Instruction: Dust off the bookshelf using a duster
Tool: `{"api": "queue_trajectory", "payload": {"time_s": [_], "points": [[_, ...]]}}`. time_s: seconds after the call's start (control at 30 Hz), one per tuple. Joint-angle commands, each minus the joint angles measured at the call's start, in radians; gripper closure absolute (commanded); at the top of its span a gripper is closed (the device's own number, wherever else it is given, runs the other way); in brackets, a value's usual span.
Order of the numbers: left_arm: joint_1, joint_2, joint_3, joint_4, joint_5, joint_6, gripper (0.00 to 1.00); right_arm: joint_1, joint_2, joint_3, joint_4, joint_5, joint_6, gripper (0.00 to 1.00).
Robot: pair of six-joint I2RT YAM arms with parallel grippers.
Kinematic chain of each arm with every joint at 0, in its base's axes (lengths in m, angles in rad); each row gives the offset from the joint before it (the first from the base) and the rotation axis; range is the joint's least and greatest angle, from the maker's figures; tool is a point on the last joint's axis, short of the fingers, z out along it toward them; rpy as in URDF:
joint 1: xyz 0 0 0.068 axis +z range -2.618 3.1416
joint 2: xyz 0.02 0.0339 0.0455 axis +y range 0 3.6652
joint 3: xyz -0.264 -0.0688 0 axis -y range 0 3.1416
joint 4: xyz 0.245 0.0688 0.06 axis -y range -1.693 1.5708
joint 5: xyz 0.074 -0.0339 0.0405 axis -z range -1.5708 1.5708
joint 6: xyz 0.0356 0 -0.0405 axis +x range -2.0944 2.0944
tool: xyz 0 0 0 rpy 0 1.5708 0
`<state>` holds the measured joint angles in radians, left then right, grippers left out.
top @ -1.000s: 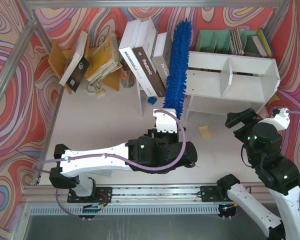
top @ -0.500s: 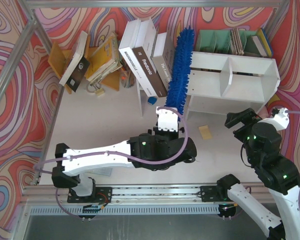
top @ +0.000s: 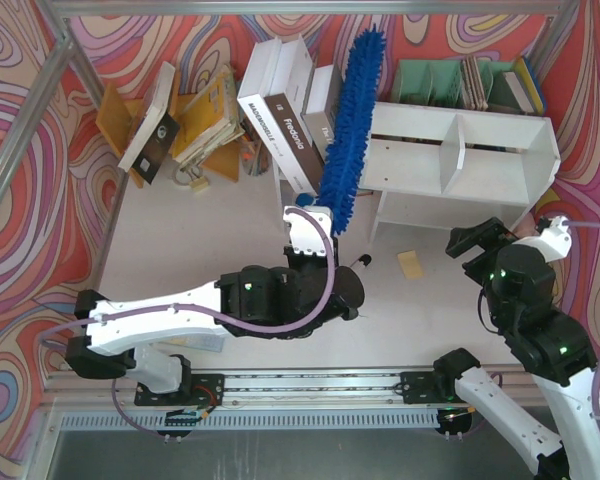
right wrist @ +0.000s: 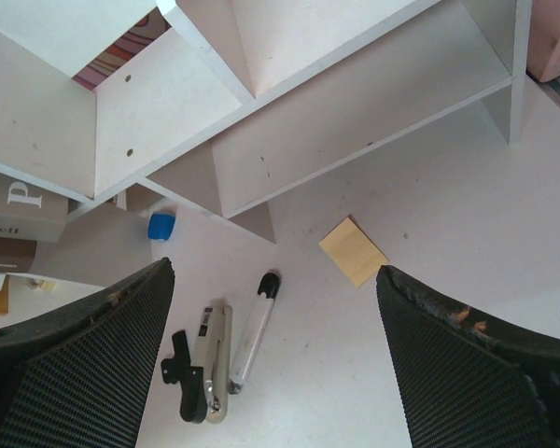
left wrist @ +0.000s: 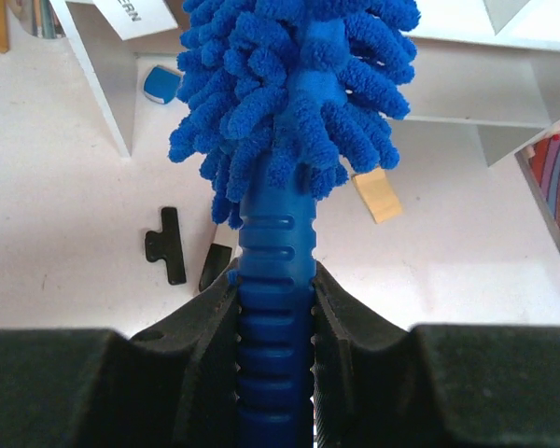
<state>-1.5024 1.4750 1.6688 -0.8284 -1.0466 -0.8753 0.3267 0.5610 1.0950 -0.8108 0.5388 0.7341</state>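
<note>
The blue fluffy duster [top: 348, 120] stands steeply, its head leaning up and to the right across the left end of the white bookshelf [top: 500, 180]. Whether it touches the shelf I cannot tell. My left gripper [top: 318, 212] is shut on its ribbed blue handle [left wrist: 275, 280], with the chenille head [left wrist: 299, 103] filling the upper left wrist view. The left gripper [left wrist: 275, 289] pinches the handle from both sides. My right gripper [top: 475, 238] hangs open in front of the shelf's right half. Between the right gripper's [right wrist: 273, 271] fingers the table shows with a yellow sticky note, a pen and a stapler, below the bookshelf [right wrist: 355, 103].
A yellow sticky note [top: 411, 264] lies in front of the shelf. A stapler [right wrist: 205, 359], a pen [right wrist: 252, 331] and a small blue object [right wrist: 161, 225] lie near the shelf's left foot. Books [top: 280, 120] lean on a thin white board; a green rack [top: 430, 80] stands behind.
My left arm has shifted left with the duster, pulling the handle end left so the head tilts more to the right. The right arm has hardly moved.
</note>
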Motion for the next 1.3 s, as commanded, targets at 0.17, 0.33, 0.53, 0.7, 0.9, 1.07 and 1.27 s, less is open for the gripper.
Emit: {"api": "queue_trajectory", "payload": {"time_s": [0.17, 0.33, 0.53, 0.7, 0.9, 1.07, 1.27], "points": [[0.008, 0.043, -0.085, 0.066, 0.075, -0.017, 1.00, -0.005, -0.017, -0.036, 0.031, 0.007, -0.001, 0.20], [0.010, 0.066, -0.056, 0.045, 0.080, -0.006, 1.00, -0.005, -0.016, -0.053, 0.060, 0.011, -0.062, 0.19], [0.014, -0.008, -0.044, 0.094, 0.011, 0.100, 1.00, -0.005, -0.032, -0.090, 0.163, -0.004, -0.256, 0.18], [0.016, -0.069, -0.041, 0.201, 0.007, 0.245, 1.00, -0.005, -0.076, -0.155, 0.262, -0.048, -0.396, 0.18], [0.026, -0.006, 0.100, 0.091, -0.032, 0.270, 1.00, -0.005, -0.122, -0.209, 0.352, -0.104, -0.511, 0.17], [0.034, -0.029, 0.015, 0.092, -0.013, 0.203, 1.00, -0.004, -0.151, -0.243, 0.374, -0.130, -0.518, 0.17], [0.043, -0.014, -0.061, 0.032, 0.022, 0.074, 1.00, -0.004, -0.186, -0.270, 0.386, -0.114, -0.512, 0.17]]}}
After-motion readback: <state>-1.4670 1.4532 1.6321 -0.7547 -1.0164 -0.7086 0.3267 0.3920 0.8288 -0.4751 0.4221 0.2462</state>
